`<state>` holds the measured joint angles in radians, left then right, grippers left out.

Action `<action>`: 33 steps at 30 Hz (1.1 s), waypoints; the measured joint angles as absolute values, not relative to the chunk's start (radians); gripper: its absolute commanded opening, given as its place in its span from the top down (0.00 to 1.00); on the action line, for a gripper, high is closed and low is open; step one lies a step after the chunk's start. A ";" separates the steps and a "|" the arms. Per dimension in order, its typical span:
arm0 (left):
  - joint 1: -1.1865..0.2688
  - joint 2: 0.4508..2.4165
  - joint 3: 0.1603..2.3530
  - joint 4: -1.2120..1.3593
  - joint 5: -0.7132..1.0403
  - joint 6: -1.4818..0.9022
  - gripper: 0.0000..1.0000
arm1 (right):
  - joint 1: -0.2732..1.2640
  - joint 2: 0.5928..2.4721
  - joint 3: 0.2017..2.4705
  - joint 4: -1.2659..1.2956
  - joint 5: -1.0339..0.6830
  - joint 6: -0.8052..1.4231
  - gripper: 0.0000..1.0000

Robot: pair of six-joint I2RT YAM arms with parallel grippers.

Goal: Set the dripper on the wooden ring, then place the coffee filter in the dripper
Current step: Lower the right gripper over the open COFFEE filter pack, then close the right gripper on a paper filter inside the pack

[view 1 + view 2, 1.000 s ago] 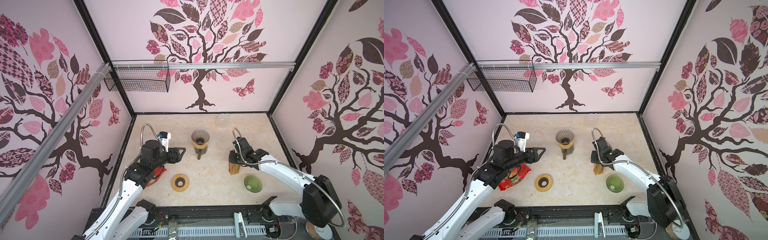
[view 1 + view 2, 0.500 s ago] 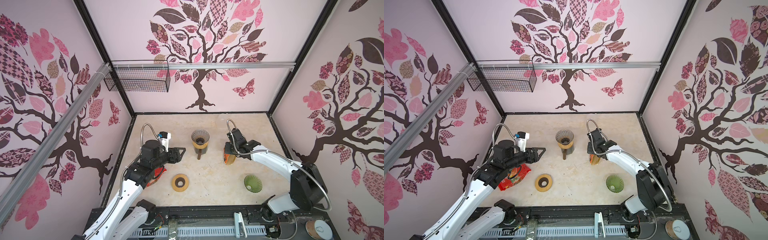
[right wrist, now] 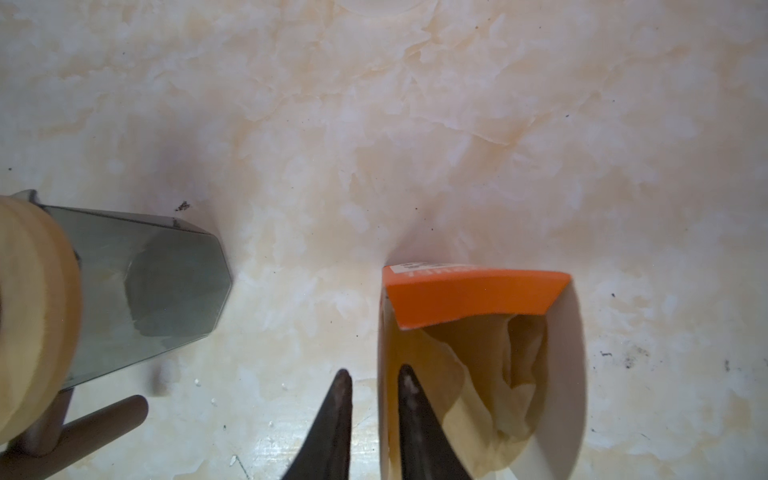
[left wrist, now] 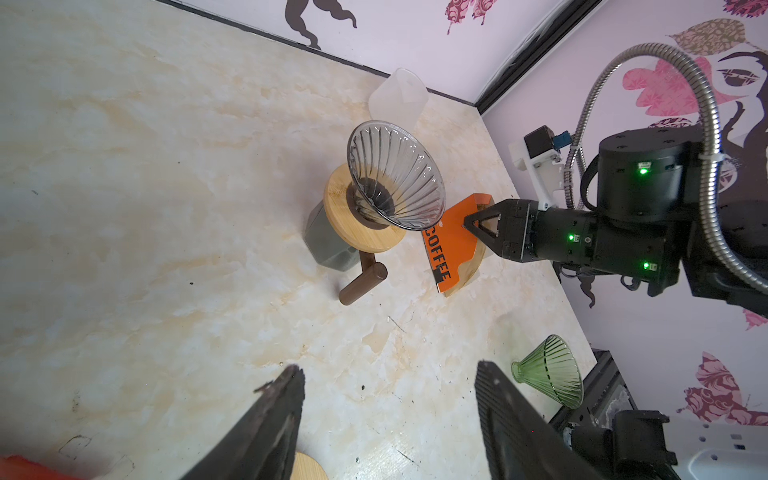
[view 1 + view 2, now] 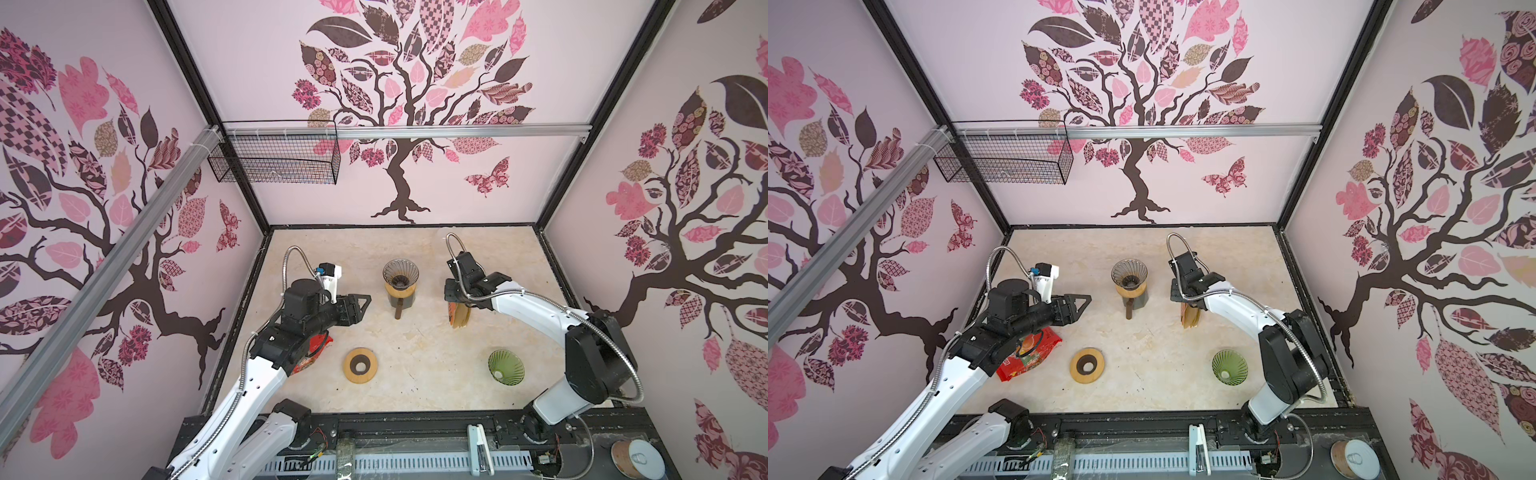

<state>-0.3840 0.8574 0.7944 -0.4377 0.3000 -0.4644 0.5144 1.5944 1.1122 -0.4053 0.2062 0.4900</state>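
While the left fingers [image 4: 282, 415] hang wide and empty over the worktop [image 4: 166, 208], the right fingers [image 3: 411, 415] straddle one wall of the filter box [image 3: 478, 297], slightly parted.

Dripper [image 5: 400, 274] sits on a stand [image 4: 361, 226] over a mug [image 4: 326, 245], mid-table toward the back. Filter box [image 5: 458, 318] stands just right of it, filters [image 3: 490, 374] inside. Ring [image 5: 360, 365] lies front, left of centre; second dripper [image 5: 505, 366] front right; packet [image 5: 1027, 353] far left.
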 measured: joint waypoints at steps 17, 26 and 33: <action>-0.380 0.858 0.794 -0.436 0.300 -0.468 0.32 | 0.449 1.496 1.130 -0.476 0.265 0.425 0.82; -0.380 0.859 0.794 -0.436 0.301 -0.471 0.32 | 0.451 1.501 1.124 -0.499 0.263 0.392 0.84; -0.380 0.858 0.794 -0.436 0.301 -0.471 0.32 | 0.456 1.545 1.124 -0.504 0.253 0.376 0.83</action>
